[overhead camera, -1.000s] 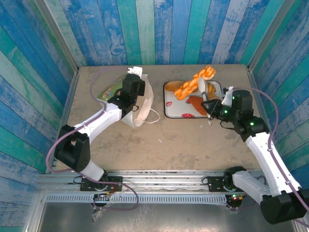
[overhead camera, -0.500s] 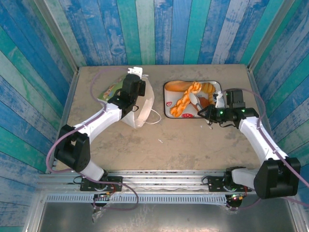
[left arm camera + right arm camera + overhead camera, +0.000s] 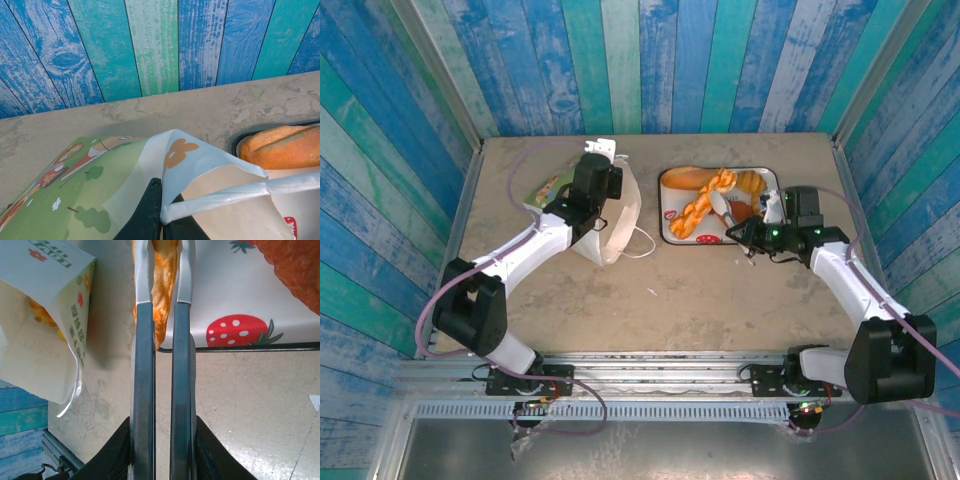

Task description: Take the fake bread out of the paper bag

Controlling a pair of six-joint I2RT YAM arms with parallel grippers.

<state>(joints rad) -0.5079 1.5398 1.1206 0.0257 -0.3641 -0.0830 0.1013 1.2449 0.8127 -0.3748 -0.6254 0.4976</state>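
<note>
Table (image 3: 700,300) | paper bag (image 3: 616,226) 1 | tray (image 3: 671,212) 1 | tongs (image 3: 144,370) 1 | braid (image 3: 703,203) 1

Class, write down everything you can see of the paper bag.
The paper bag is white paper with white loop handles, a green cartoon landscape on one side, an orange flower near the rim and green lettering. It rests on the table, left of the tray and apart from it, its mouth gaping open. The left gripper is shut on its rim.
</note>
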